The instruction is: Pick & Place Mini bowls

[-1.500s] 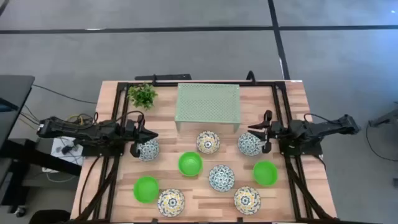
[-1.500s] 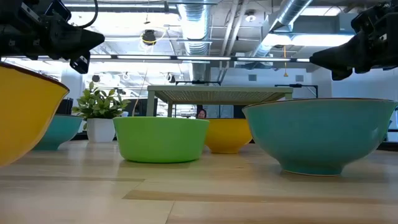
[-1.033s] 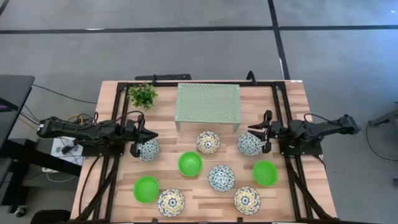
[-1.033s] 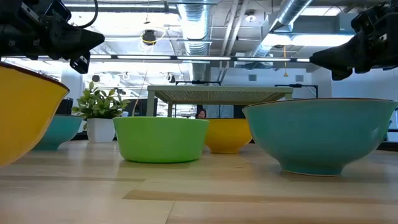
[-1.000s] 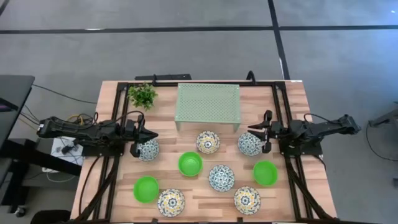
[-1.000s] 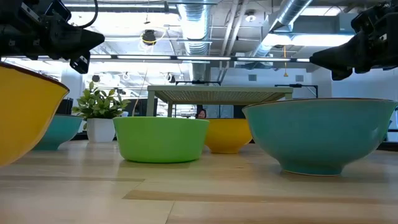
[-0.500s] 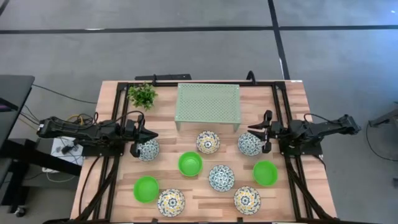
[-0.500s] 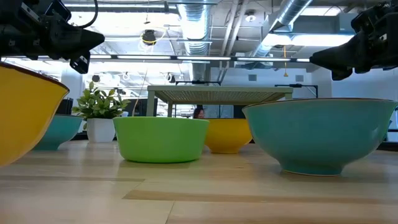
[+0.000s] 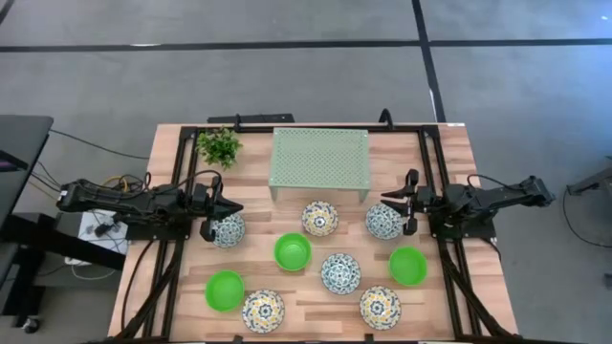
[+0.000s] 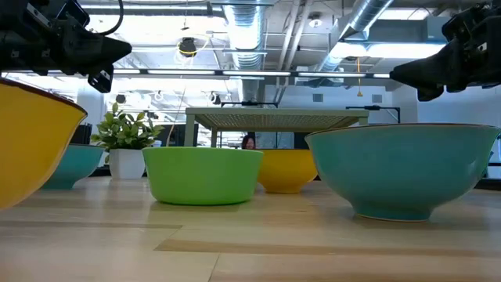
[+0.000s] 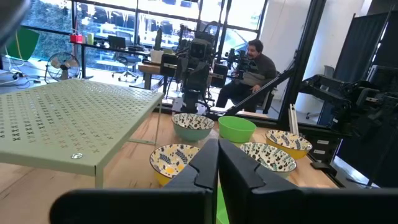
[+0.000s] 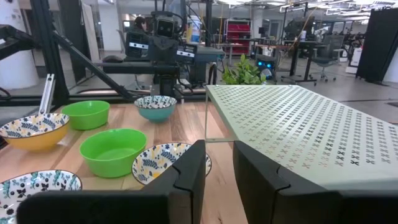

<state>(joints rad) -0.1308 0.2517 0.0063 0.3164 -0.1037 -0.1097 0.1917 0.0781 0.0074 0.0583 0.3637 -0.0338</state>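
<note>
Several mini bowls stand on their bases on the wooden table [image 9: 172,143]. Three are plain green [image 9: 292,251], [image 9: 407,265], [image 9: 225,290]. Three are white with a blue pattern [image 9: 228,229], [image 9: 383,221], [image 9: 340,272]. Three are yellow and blue [image 9: 319,218], [image 9: 263,311], [image 9: 381,307]. My left gripper [image 9: 235,207] hangs level above the left white bowl's far rim, shut and holding nothing [image 11: 217,169]. My right gripper [image 9: 386,199] hangs level above the right white bowl's far rim, fingers a little apart with nothing between them [image 12: 219,167].
A pale green perforated rack [image 9: 319,158] stands at the table's far middle, with a small potted plant [image 9: 220,146] at the far left. Black frame rails [image 9: 435,172] run along the table's sides. A person [image 11: 255,59] sits in the room beyond.
</note>
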